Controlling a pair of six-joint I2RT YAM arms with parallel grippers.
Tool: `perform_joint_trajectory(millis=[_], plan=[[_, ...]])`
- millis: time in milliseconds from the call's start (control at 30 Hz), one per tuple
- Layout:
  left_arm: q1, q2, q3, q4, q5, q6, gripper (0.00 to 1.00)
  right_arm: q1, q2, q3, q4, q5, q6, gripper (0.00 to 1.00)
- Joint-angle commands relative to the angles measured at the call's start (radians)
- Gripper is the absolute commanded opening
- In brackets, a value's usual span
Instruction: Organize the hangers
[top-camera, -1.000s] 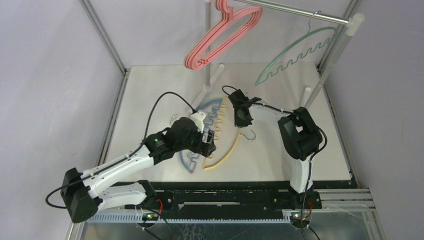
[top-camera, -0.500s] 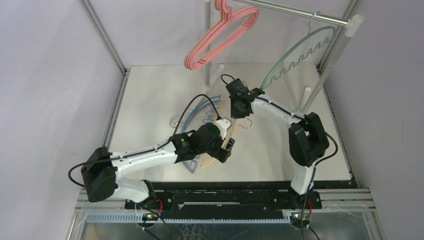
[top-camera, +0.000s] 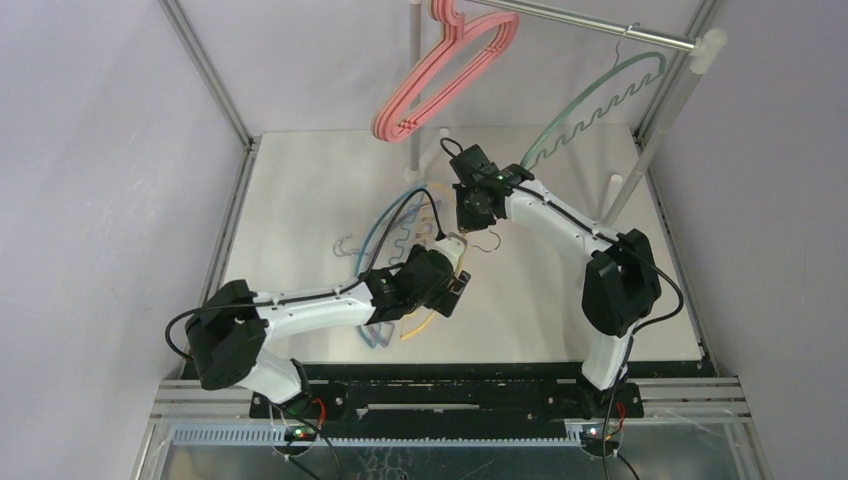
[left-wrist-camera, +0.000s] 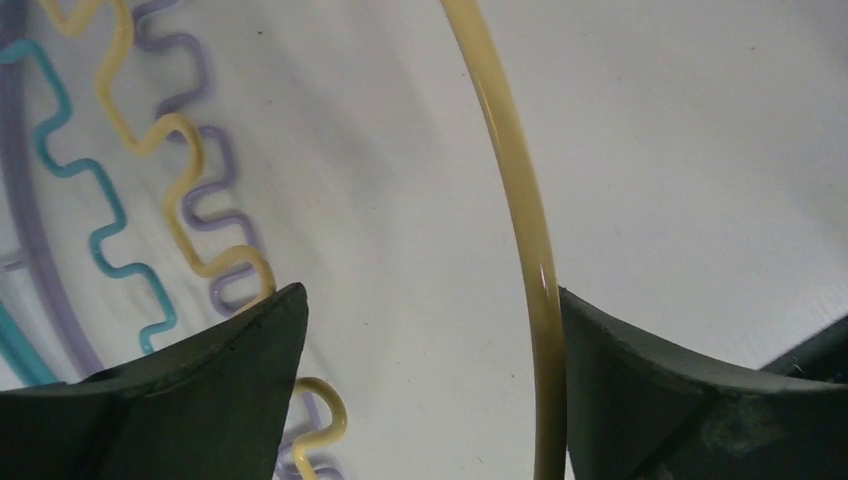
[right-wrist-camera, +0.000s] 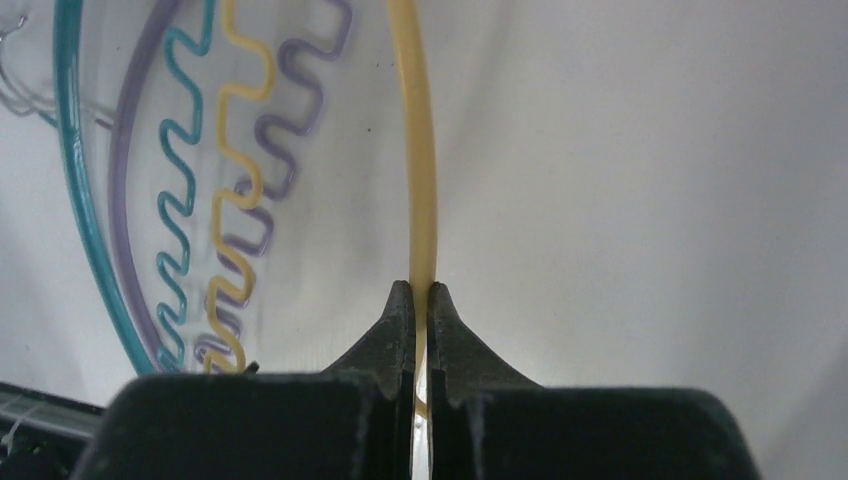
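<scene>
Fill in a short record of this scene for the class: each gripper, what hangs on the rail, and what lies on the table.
Right gripper: shut on the thin yellow plastic hanger, at its arc
Left gripper: open, fingers either side of the same arc
On grey metal rail: pink plastic hangers, green wavy-bar hanger
On white table: blue wavy-bar hanger, purple wavy-bar hanger

The pink hangers (top-camera: 445, 70) are plain. The green hanger (top-camera: 585, 100) has a wavy bar, as do the yellow hanger (right-wrist-camera: 419, 150), teal-blue hanger (right-wrist-camera: 70, 100) and purple hanger (right-wrist-camera: 117, 190). The arms (top-camera: 300, 305) are white with black joints. The table (top-camera: 300, 200) is white and the rail (top-camera: 590, 25) is grey.
</scene>
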Motion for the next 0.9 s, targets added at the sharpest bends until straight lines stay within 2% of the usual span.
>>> perform_joint_trajectory(millis=[0, 100, 233, 400, 467, 500, 700, 733, 833, 867], plan=[[-0.007, 0.001, -0.01, 0.044, -0.128, 0.028, 0.84, 0.008, -0.094, 0.05, -0.038, -0.053, -0.037, 0.0], [-0.008, 0.015, 0.009, 0.041, -0.116, 0.046, 0.77, 0.008, -0.122, 0.038, -0.052, -0.056, -0.045, 0.0], [-0.007, 0.04, 0.03, 0.041, -0.045, 0.061, 0.57, -0.001, -0.149, 0.03, -0.068, -0.062, -0.059, 0.0], [-0.008, 0.052, 0.06, 0.017, 0.057, 0.093, 0.24, -0.016, -0.184, 0.013, -0.078, -0.062, -0.08, 0.0], [-0.008, 0.042, 0.07, 0.0, 0.081, 0.092, 0.03, -0.022, -0.199, 0.003, -0.08, -0.06, -0.084, 0.0], [-0.007, 0.031, 0.069, -0.004, 0.094, 0.091, 0.0, -0.024, -0.208, 0.001, -0.083, -0.058, -0.086, 0.0], [-0.004, -0.063, 0.143, -0.12, 0.188, 0.111, 0.0, -0.025, -0.318, -0.009, -0.116, -0.044, -0.101, 0.0], [0.0, -0.072, 0.164, -0.147, 0.206, 0.113, 0.0, -0.023, -0.343, -0.01, -0.119, -0.046, -0.108, 0.07], [0.017, -0.083, 0.2, -0.181, 0.27, 0.11, 0.0, -0.022, -0.427, -0.021, -0.14, -0.052, -0.126, 0.36], [0.023, -0.085, 0.205, -0.182, 0.289, 0.109, 0.0, -0.019, -0.456, -0.03, -0.145, -0.044, -0.13, 0.43]])
